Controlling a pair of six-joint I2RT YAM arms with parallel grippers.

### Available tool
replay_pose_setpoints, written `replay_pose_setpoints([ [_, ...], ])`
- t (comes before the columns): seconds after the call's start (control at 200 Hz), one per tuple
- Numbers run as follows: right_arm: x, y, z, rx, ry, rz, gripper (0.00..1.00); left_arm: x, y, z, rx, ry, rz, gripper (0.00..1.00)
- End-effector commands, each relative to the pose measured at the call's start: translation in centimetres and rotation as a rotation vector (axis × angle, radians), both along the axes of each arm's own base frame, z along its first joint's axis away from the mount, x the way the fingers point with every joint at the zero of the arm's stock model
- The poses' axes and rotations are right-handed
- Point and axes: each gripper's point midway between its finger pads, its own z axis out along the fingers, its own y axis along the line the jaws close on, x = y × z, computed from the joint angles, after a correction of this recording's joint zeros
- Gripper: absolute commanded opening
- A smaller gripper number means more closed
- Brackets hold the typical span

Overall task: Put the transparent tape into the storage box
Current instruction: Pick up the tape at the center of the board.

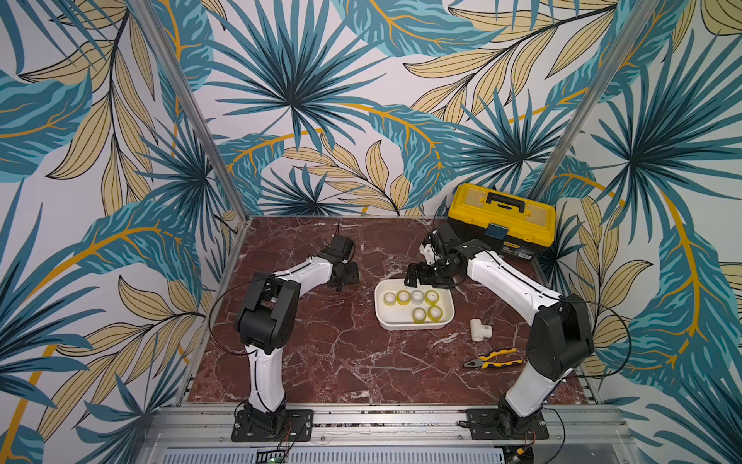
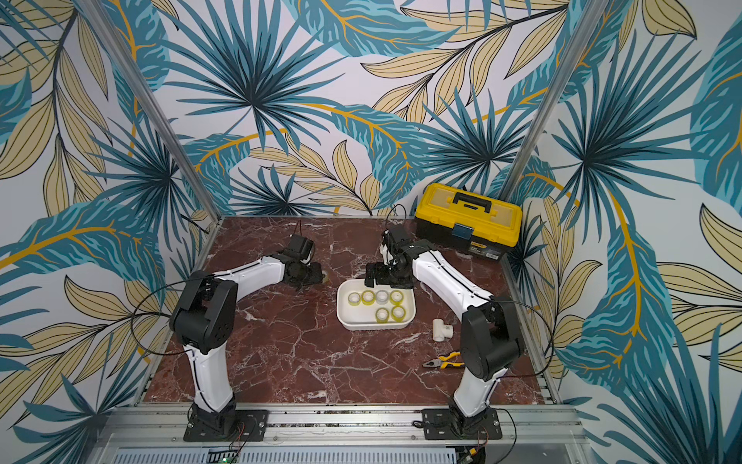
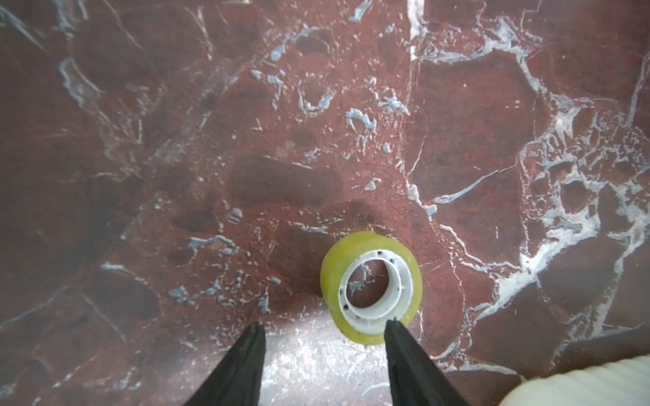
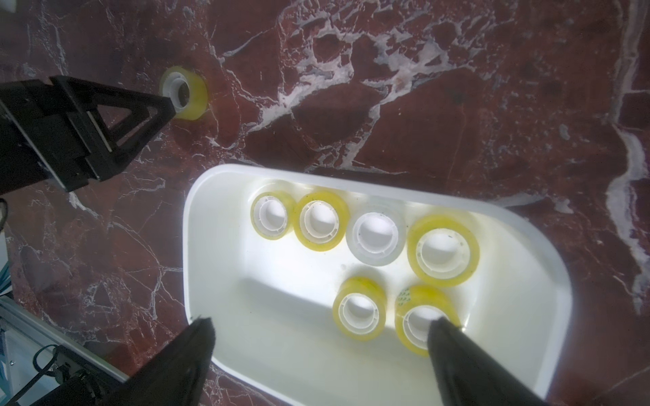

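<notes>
- Storage box [image 1: 391, 319]: six rolls of transparent tape [image 4: 374, 237] stand inside.
- Seventh roll [image 3: 369, 288]: on the table [image 3: 176, 140], just past the left gripper [image 3: 325, 325], whose half-spread tips are empty, one possibly touching it.
- Right gripper [image 4: 320, 320]: spread wide above the box, empty.

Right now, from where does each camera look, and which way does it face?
Top views: high above the bases, facing down and toward the wall; whole left arm and right arm, table, box, toolbox.
Left wrist: on the left arm, facing down at one loose roll on the table; fingertips of the left gripper show.
Right wrist: on the right arm, facing down into the box with six rolls; fingertips of the right gripper show, and the left gripper.
Shared: both wrist views show the loose roll.
</notes>
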Motion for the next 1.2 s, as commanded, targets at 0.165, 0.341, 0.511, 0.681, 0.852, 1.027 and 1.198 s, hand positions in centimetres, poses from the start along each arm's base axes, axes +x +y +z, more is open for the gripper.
replay_pose_setpoints([
  [0.165,0.1,0.3,-0.4,-0.009,0.019,0.021,1.00,1.6,0.4,1.4,0.003,-0.048,0.024,0.59],
  [0.341,0.2,0.1,-0.3,-0.014,0.014,0.017,1.00,2.3,0.4,-0.1,0.019,-0.026,0.027,0.59],
  [0.511,0.1,0.0,-0.5,-0.019,0.020,0.012,1.00,2.3,0.2,-1.3,0.019,-0.007,0.022,0.57],
  [0.681,0.3,0.2,-0.4,-0.013,0.021,0.011,1.00,1.9,0.4,-2.2,0.029,0.013,0.019,0.49],
  [0.852,0.4,0.1,-0.3,-0.013,0.017,0.007,1.00,1.0,0.8,-2.1,0.042,0.019,0.011,0.26],
  [1.027,0.4,0.2,-0.2,-0.009,0.016,0.003,1.00,0.1,1.1,-2.1,0.057,0.029,-0.002,0.00],
  [1.198,0.4,0.2,0.1,-0.006,0.010,-0.003,1.00,-0.3,1.5,-0.2,0.064,-0.013,-0.006,0.00],
])
